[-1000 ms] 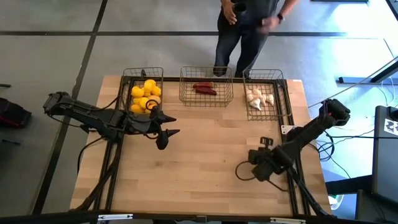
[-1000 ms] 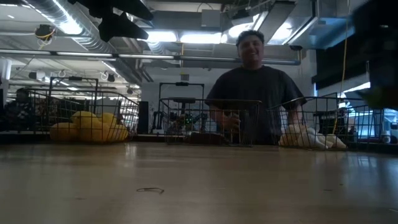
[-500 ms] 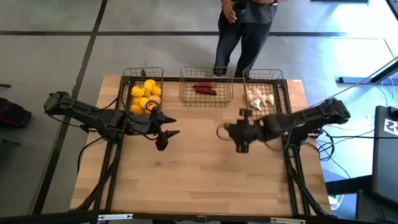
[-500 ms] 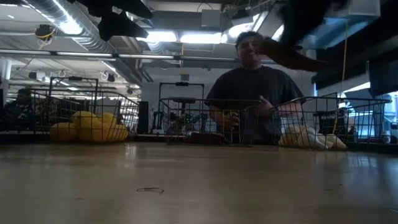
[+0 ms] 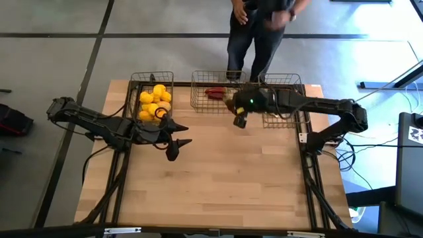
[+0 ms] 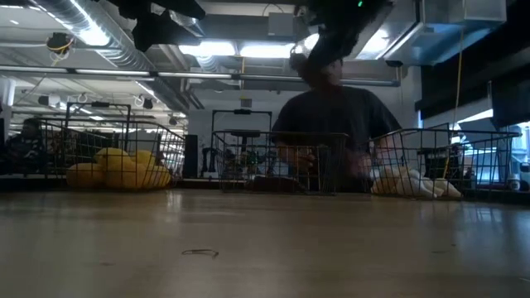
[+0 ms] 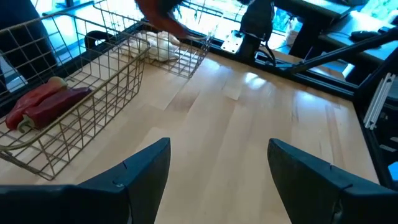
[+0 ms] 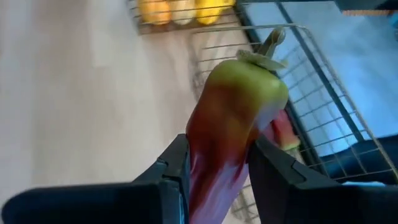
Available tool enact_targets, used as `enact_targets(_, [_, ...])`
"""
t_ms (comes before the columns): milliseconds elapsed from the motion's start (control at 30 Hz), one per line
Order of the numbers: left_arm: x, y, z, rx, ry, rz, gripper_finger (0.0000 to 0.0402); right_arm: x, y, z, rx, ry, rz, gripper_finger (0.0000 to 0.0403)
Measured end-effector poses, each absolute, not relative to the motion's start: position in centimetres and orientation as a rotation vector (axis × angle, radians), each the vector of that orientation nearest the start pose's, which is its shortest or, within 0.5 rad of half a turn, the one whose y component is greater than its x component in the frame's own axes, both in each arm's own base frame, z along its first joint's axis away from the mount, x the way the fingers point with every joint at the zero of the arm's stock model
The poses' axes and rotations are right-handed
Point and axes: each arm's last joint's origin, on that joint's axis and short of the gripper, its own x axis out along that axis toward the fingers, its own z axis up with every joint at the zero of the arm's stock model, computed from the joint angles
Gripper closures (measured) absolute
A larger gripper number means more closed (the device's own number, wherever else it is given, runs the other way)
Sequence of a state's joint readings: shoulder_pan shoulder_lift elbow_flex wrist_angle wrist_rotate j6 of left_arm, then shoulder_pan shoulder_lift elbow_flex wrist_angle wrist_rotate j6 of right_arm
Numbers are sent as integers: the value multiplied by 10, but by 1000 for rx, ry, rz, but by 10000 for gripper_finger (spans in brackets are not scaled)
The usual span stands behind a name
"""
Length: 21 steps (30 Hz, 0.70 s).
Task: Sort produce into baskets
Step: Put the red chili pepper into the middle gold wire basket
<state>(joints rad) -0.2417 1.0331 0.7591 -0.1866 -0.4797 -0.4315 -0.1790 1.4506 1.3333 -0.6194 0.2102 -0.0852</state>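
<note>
Three wire baskets stand in a row at the table's far edge. The left basket holds yellow lemons, the middle basket holds red chili peppers, and the right basket holds whitish garlic bulbs. My right gripper reaches out over the middle basket's near right corner and is shut on a red chili pepper with a yellow-green shoulder. My left gripper hangs open and empty above the table, just in front of the lemon basket; its two fingers also show in the left wrist view. My right gripper pinches the chili's red body between its two fingers. The chili runs along the fingers, and its yellow-green shoulder and stem stick out past the fingertips. It is lifted clear of the table, above the basket's rim.
A person stands just behind the middle and right baskets, a hand moving near them. The wide wooden tabletop lies in front of the baskets. Both arms' bases stand at the table's left and right edges.
My right gripper has swept from the table's near right part toward the far edge and the left, rising, and now stands over the middle basket with the chili in its hold. The person behind the baskets has shifted.
</note>
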Motion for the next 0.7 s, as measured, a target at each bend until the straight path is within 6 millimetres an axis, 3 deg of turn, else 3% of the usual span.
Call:
enact_targets(267, [222,-40,276,-239,387,327,137,306,-112,309,-39,793,-425,294])
enact_targets(700, [224,-41,274,-233,395,326,137,321,-171,277,-4,751,-511,294])
